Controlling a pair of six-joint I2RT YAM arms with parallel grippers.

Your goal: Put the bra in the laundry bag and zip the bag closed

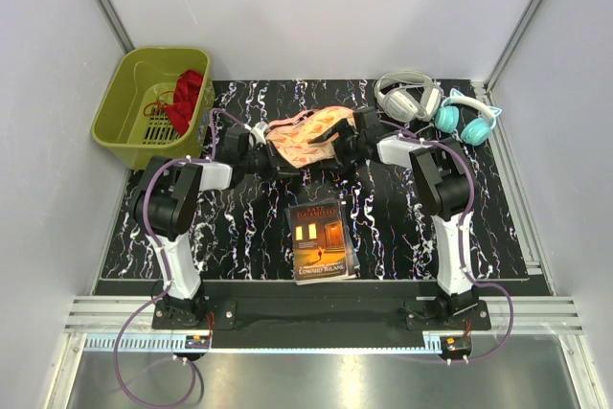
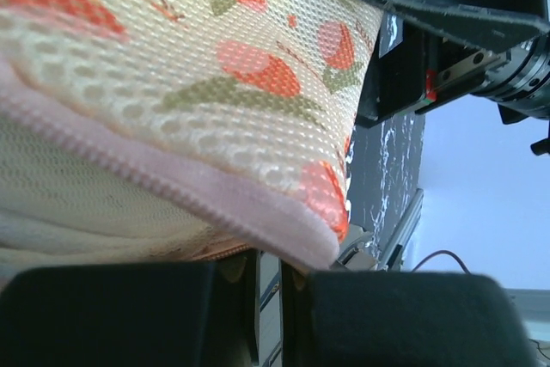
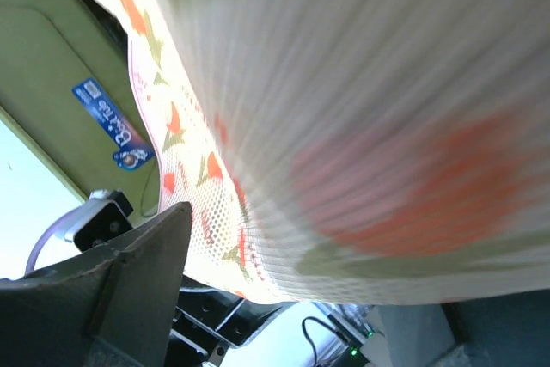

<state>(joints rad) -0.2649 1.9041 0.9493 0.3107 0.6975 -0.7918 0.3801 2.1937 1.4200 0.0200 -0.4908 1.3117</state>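
Note:
The laundry bag (image 1: 305,136), peach-pink with red-pink print, is held tilted above the black marbled mat between my two grippers. My left gripper (image 1: 266,150) is at its left end. In the left wrist view the fingers (image 2: 129,315) stand almost together under the bag's pink zip edging (image 2: 215,195), with the gripper (image 2: 271,272) shut on that edge. My right gripper (image 1: 347,139) is at the bag's right end. In the right wrist view the bag (image 3: 361,126) fills the space between its widely spaced fingers (image 3: 137,281). The yellow bra is hidden.
An olive-green basket (image 1: 110,122) with a red cloth (image 1: 187,95) stands at the back left. White headphones (image 1: 407,93) and teal headphones (image 1: 467,120) lie at the back right. A book (image 1: 321,239) lies on the mat near the front centre.

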